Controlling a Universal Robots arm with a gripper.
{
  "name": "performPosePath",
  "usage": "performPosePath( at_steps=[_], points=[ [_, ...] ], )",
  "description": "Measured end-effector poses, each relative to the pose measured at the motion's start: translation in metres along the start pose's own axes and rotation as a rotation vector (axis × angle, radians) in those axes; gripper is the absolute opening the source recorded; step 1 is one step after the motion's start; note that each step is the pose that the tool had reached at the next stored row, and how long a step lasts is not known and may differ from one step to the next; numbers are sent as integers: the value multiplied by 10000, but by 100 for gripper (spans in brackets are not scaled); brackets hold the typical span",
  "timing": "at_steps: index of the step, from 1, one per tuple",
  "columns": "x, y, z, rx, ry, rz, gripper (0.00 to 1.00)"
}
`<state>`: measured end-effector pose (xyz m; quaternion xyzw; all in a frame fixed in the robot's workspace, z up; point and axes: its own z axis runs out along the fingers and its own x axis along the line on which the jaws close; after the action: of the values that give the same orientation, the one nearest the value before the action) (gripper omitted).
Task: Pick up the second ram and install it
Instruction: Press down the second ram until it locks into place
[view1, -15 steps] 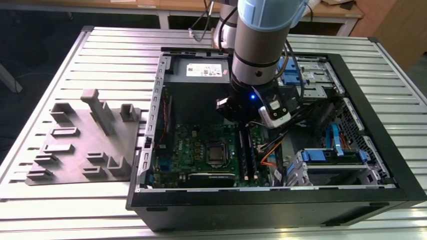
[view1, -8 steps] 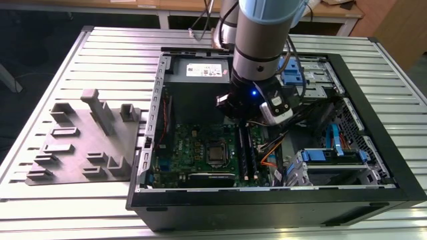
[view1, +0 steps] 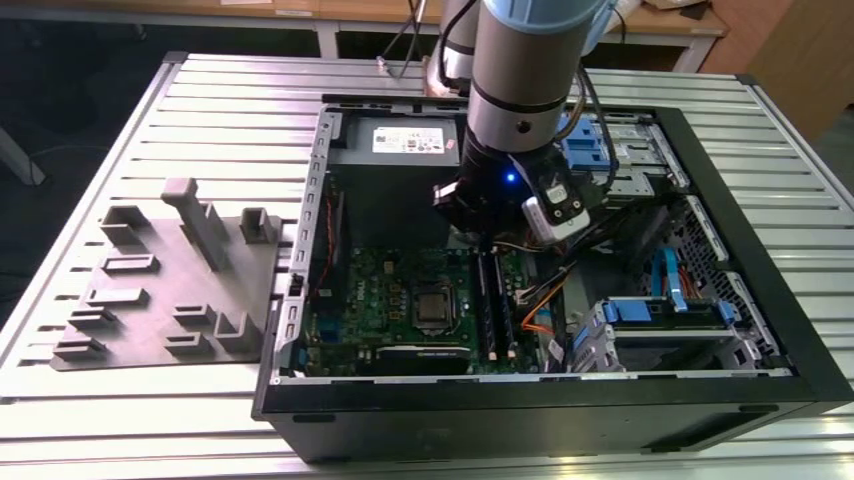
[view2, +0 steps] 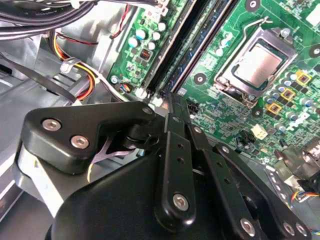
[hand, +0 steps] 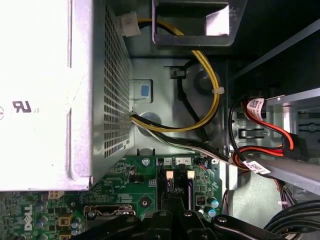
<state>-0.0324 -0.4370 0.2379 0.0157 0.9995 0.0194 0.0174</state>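
Presently: pincer (view1: 497, 243) low inside the open computer case (view1: 747, 330) on the tabletop (view1: 160, 390), over the far end of the motherboard's (view2: 225, 107) black memory slots (view1: 490, 300). Fingers (view2: 172, 165) drawn close together, seemingly holding nothing, at the end of the second ram (view2: 172, 102), already standing in its slot (view2: 172, 65). Judgement: keep the stick upright, parallel to the slot, and press evenly.

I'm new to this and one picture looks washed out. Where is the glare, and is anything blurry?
In the first wrist view, the power supply box glares nearly white. In the second wrist view, the claw looms soft and dark up close, while the motherboard stays crisp. In the exterior view, the slatted table shines with reflections.
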Motion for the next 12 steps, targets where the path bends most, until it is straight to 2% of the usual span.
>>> performPosePath(
  at_steps=[5,12],
  points=[
    [-2,-40,-3,3,1,-1,7],
    [-8,-216,-9,2,1,0,7]
  ],
)
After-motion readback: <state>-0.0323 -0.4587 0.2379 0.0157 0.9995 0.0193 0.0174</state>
